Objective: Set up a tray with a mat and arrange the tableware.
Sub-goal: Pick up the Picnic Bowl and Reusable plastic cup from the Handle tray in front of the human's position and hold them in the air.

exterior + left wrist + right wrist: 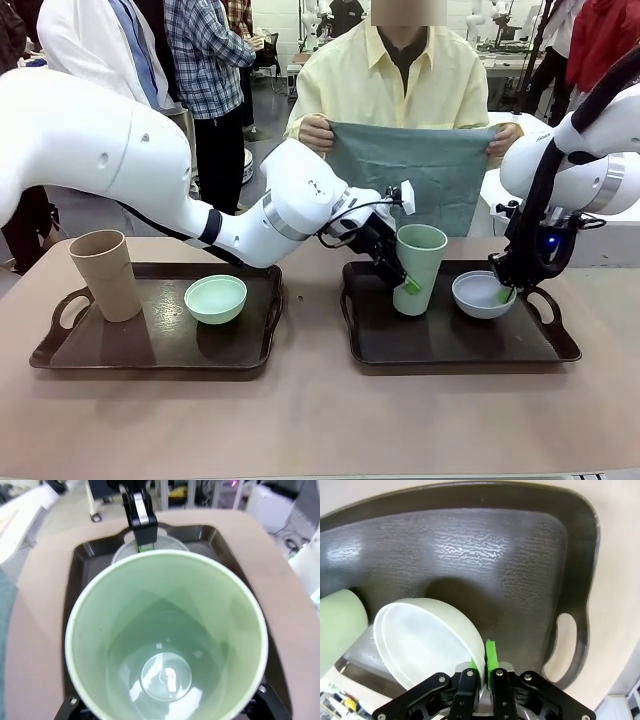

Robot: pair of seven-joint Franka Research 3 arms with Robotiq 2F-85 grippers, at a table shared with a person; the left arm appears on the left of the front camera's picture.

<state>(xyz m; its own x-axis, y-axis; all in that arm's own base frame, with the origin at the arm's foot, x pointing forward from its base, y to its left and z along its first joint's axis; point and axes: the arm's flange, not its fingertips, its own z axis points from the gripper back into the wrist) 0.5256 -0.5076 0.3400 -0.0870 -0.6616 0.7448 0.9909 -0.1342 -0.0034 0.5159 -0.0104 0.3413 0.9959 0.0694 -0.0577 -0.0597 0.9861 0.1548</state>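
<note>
Across the table a person holds up a grey-green mat (415, 175) by its top corners. On the right tray (450, 345) stands the pale green tumbler (420, 268) (165, 645). My left gripper (405, 280) is around it, its fingers (70, 705) spread wide on either side. My right gripper (505, 292) (482, 667) is shut on the rim of the whitish bowl (480, 295) (425, 640), which rests on the same tray. The tan tumbler (105, 275) and the mint green bowl (215, 298) sit on the left tray (150, 345).
The two dark trays lie side by side on the tan table (320, 420). Other people stand behind the table at the back left. The right tray's handle (565, 645) is close beside my right gripper.
</note>
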